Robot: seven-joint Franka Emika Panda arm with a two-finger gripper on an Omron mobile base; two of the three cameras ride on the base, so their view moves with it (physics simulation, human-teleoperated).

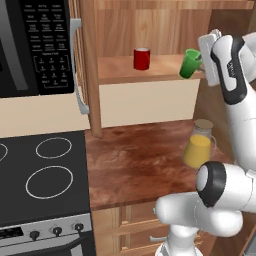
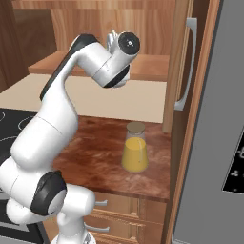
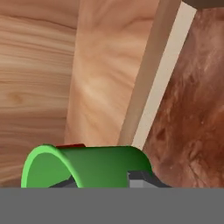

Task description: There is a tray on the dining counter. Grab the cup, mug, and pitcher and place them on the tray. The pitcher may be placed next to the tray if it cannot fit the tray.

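Cup step in hand: it is tilted in the air by the right end of the shelf, hard against your gripper, and the hand view shows a finger at its wall, so it looks clamped, though I can't tell for sure. Mug stands on the shelf well left; pitcher waits on the counter below. Next you need a clean move away from the shelf, then a carry to the tray.

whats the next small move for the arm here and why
Probably carry the lifted cup back, away from the shelf. It sits tilted at the gripper, a finger seemingly inside its rim, so it looks grasped; the mug stands apart.
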